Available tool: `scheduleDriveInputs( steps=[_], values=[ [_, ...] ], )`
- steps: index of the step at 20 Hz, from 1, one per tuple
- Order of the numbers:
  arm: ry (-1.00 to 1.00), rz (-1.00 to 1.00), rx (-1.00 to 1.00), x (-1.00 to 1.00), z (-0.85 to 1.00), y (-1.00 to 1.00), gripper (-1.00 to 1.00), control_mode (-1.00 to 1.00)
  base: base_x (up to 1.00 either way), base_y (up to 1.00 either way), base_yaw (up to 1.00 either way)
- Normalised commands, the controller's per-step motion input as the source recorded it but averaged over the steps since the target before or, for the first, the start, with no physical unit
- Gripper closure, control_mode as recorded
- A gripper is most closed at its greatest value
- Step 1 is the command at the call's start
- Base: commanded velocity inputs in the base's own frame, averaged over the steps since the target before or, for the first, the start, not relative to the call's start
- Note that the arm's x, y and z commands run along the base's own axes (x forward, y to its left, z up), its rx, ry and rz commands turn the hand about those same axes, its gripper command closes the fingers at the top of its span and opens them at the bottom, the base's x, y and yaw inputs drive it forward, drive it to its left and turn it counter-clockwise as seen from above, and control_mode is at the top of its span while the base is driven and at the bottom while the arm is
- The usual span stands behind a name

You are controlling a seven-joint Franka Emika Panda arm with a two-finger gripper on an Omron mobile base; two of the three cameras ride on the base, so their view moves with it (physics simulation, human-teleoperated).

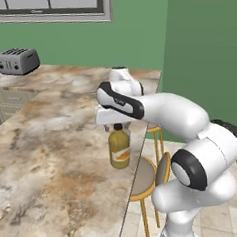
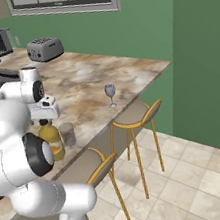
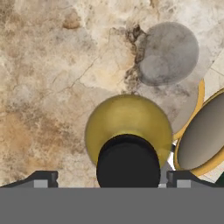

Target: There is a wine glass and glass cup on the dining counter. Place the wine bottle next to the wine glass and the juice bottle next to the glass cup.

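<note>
My gripper (image 3: 112, 178) hangs spread wide around the cap of the juice bottle (image 3: 127, 131), gripping nothing, the bottle upright on the dining counter (image 3: 48, 87) just beside the glass cup (image 3: 168, 53), so I judge a straight vertical lift best, avoiding any sideways nudge.

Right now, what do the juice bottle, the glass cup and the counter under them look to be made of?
Juice bottle: amber, likely glass or plastic, smooth with a soft sheen; matte black cap.
Glass cup: grey translucent glass, since the stone pattern shows through it from above.
Dining counter: polished marbled stone, with beige-brown veining.
</note>
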Motion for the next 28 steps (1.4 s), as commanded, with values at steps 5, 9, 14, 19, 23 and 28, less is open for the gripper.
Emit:
scheduleDriveInputs(
  steps=[5, 9, 14, 19, 23, 28],
  values=[
    [-0.04, -0.03, 0.01, -0.22, 0.15, 0.00, -1.00, -1.00, 0.00, 0.00, 0.00],
    [-0.10, -0.03, 0.00, -0.36, 0.10, 0.00, -1.00, -1.00, 0.00, 0.00, 0.00],
    [-0.11, 0.00, 0.00, -0.49, 0.01, -0.04, -1.00, -1.00, 0.00, 0.00, 0.00],
    [-0.10, 0.00, 0.04, -0.54, 0.01, -0.18, -1.00, -1.00, 0.00, 0.00, 0.00],
    [-0.03, 0.00, 0.10, -0.53, 0.09, -0.20, -1.00, -1.00, 0.00, 0.00, 0.00],
    [0.00, 0.00, 0.06, -0.49, 0.13, -0.15, -1.00, -1.00, 0.00, 0.00, 0.00]
  ],
)
